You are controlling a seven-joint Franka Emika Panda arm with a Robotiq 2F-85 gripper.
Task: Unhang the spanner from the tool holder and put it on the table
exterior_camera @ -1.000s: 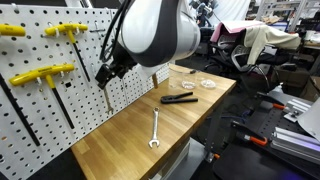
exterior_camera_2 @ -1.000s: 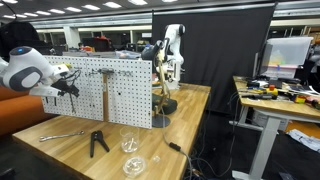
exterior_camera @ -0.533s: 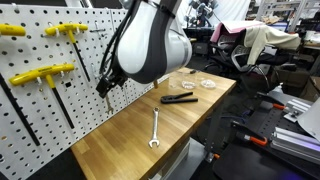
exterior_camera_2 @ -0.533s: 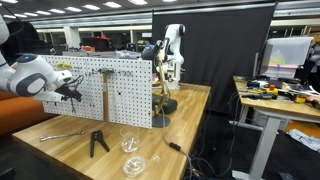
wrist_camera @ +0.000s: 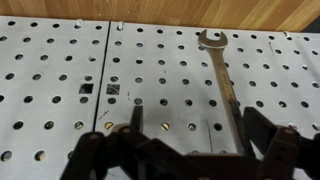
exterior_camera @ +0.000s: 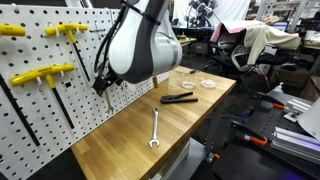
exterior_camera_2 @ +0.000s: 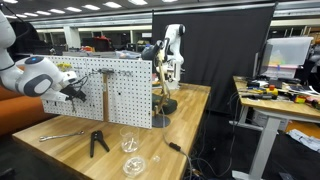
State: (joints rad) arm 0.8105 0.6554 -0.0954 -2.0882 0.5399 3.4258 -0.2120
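We count two spanners: one spanner (wrist_camera: pixel 222 85) hangs on the pegboard (wrist_camera: pixel 60 70), its shaft between the gripper's (wrist_camera: pixel 190 135) spread jaws; a second spanner (exterior_camera: pixel 155 128) lies flat on the worktop (exterior_camera: pixel 110 145).

The spanner (wrist_camera: pixel 222 85) is bare grey metal with a dull sheen. The pegboard (wrist_camera: pixel 60 70) is matt white, smooth between its holes. The counter (exterior_camera: pixel 112 140) is smooth light-brown wood. The T-handles (exterior_camera: pixel 45 73) look like glossy yellow plastic.
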